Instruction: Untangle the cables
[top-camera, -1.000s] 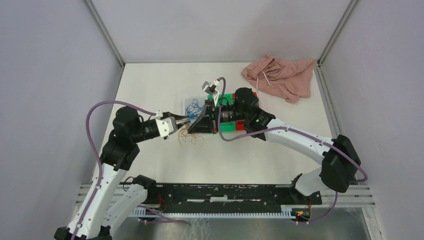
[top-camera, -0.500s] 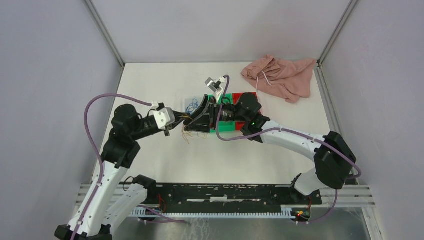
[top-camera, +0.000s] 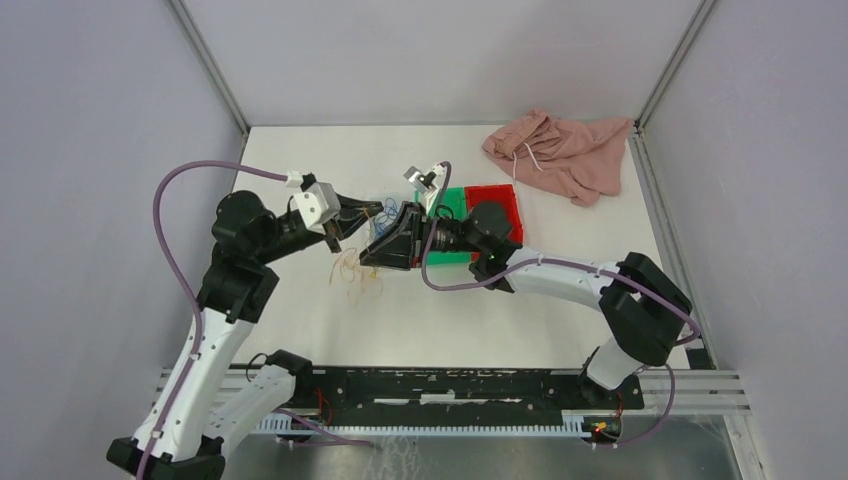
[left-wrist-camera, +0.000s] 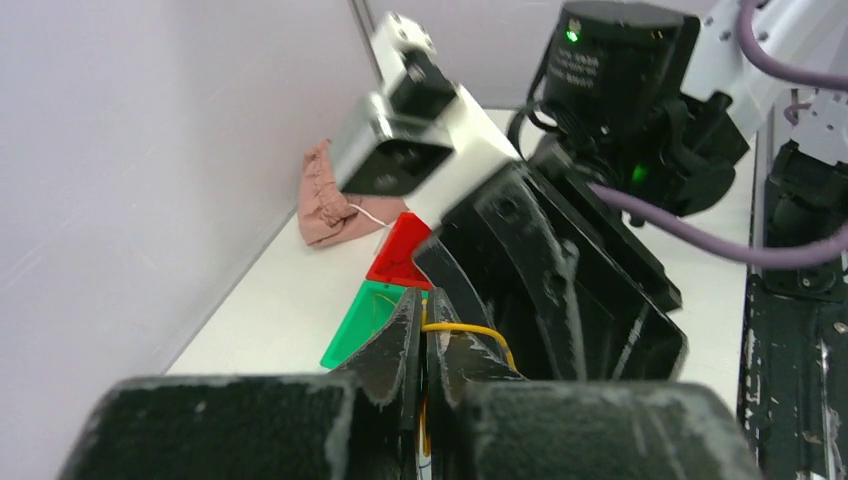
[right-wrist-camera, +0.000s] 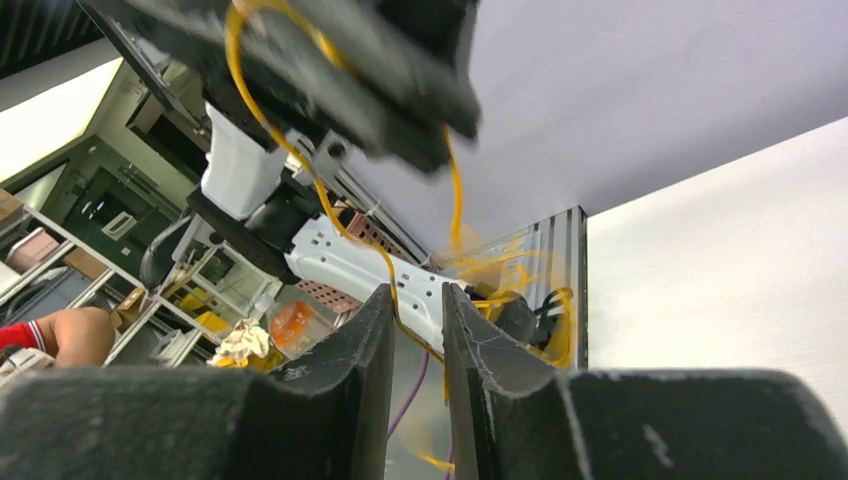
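Between the clenched fingers of the left gripper (left-wrist-camera: 425, 322) a yellow cable (left-wrist-camera: 470, 328) is pinched. It runs straight ahead into the narrow gap of the right gripper (right-wrist-camera: 418, 300); I cannot tell whether that one clamps it. The remaining cables (top-camera: 357, 282) loop below both grippers, so drawing apart along this strand seems apt.

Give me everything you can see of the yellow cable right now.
The yellow cable is a thin, flexible wire. The left claw is shut on it and holds it up, with tangled loops dangling below. A strand runs on through the narrow gap of the right claw; whether that one grips it is unclear.
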